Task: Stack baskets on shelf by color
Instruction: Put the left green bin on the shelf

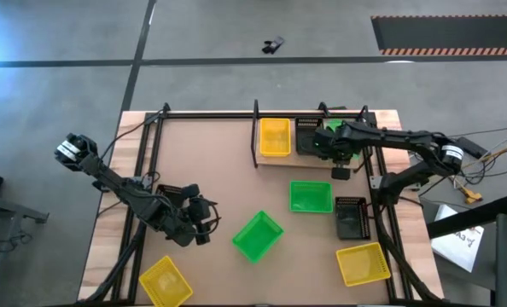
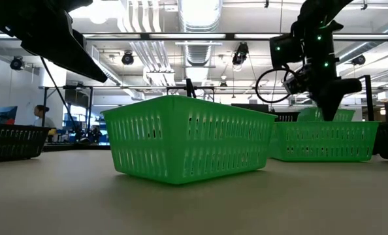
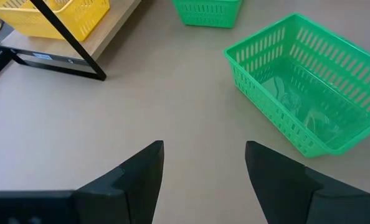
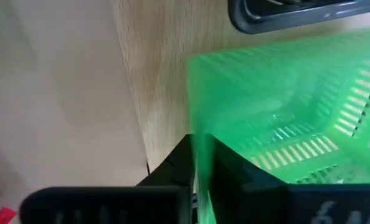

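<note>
My right gripper is over the pale wood shelf at the table's far side, shut on a green basket. That basket sits beside a black basket and a yellow basket standing on the shelf. My left gripper is open and touches nothing; it hovers over the table's near left part, pointing at a tilted green basket. A second green basket rests on the tabletop below the shelf. My right gripper pinches a side wall of the green basket at its rim, one finger inside the basket and one outside. The fingers come from above, pointing down. Whether the basket's bottom rests on the shelf plank or hangs clear, I cannot tell.
A black basket and a yellow basket lie at the table's near right, and another yellow basket at the near left. Thin black shelf posts stand around the plank. Bare tabletop lies between my left gripper and the shelf.
</note>
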Tool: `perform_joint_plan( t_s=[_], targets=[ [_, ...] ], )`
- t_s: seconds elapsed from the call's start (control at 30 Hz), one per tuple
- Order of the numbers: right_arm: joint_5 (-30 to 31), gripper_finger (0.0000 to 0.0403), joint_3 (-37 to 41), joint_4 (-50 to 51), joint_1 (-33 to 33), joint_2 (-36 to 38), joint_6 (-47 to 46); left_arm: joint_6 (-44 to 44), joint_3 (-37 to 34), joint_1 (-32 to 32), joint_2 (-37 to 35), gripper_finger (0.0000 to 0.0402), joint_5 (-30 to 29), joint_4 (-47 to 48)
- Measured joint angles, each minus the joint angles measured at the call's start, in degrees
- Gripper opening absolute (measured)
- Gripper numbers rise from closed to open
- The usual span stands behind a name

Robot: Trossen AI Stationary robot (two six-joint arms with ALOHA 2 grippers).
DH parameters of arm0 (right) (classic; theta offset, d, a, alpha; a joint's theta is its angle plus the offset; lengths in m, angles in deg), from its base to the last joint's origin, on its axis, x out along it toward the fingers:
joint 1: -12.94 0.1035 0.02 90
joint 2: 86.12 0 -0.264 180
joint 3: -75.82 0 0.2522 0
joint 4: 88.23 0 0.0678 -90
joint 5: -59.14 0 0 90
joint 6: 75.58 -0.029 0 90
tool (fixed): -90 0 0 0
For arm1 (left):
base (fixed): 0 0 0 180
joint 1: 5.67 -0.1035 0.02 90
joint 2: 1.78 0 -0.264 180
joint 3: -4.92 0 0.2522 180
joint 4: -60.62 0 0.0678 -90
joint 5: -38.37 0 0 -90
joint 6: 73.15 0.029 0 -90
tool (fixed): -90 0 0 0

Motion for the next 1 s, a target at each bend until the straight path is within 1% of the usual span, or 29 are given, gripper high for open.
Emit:
perform_joint_plan(
  t_s=[0.13,0.27,0.33,0.4,0.5,0.77,0.83,1.0],
  targets=[
    [0.07,0.0064,0.0,-0.03,0.0,0.37,-0.03,-0.02,-0.01,0.0,0.0,0.021,0.0,0.0],
    [0.13,0.0109,0.0,0.03,0.0,2.52,-0.5,-0.02,-0.02,0.0,0.01,0.021,0.0,0.0],
    [0.01,0.0124,0.0,-0.04,0.0,4.12,-1.52,-0.02,-0.03,0.01,0.02,0.021,0.0,0.0],
    [-0.07,0.013,0.0,-0.03,0.0,5.8,-1.57,-0.02,-0.04,0.02,0.02,0.021,-0.05,0.0],
    [-0.07,0.0117,0.0,-0.13,0.0,7.66,-1.55,-0.02,-0.02,0.0,0.02,0.021,-0.17,0.0],
    [-0.13,0.0021,0.33,-0.81,0.0,8.47,-0.99,-0.05,-0.04,0.02,0.02,0.021,-0.15,-0.27],
    [-0.13,0.0013,0.54,-0.75,0.0,8.28,-0.98,-0.13,-0.04,0.0,0.02,0.021,0.25,-0.25],
    [-0.09,0.0011,0.82,-0.47,0.0,8.35,-0.96,-0.23,-0.04,0.02,0.02,0.021,1.3,-0.24]
  ],
)
